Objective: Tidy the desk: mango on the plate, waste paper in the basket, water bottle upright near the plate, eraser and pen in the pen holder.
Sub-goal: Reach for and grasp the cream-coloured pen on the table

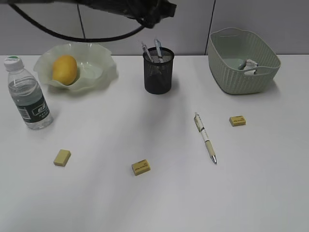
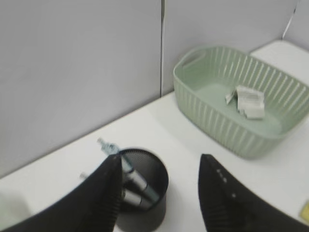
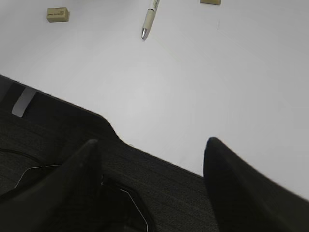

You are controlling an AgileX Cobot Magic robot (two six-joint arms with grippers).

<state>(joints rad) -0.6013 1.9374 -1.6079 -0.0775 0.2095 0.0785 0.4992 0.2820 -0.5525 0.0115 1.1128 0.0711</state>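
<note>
From the exterior camera I see the mango (image 1: 64, 69) already in the plate (image 1: 101, 63) at the desk's (image 1: 159, 203) back left, the water bottle (image 1: 27, 94) upright just in front of it near the left edge, and the waste paper (image 1: 249, 65) inside the basket (image 1: 241, 77) at the back right. The pen holder (image 1: 159, 71) stands mid-back with two pens in it. What I judge is left: one pen (image 1: 205, 137) lying right of centre and three erasers (image 1: 140, 167), all well apart from one another. The pen looks light, stiff and slick, so I would pinch it across the barrel at mid-length; the erasers are small, grippy blocks, easy to take by the flat sides.

On the left wrist camera, my left gripper (image 2: 159, 193) hangs above the holder, jaws apart and empty, the basket beyond.

On the right wrist camera, the right gripper (image 3: 149, 169) sits off the desk's front edge, jaws wide apart, nothing between them, with the pen's tip ahead and nothing in the way.
</note>
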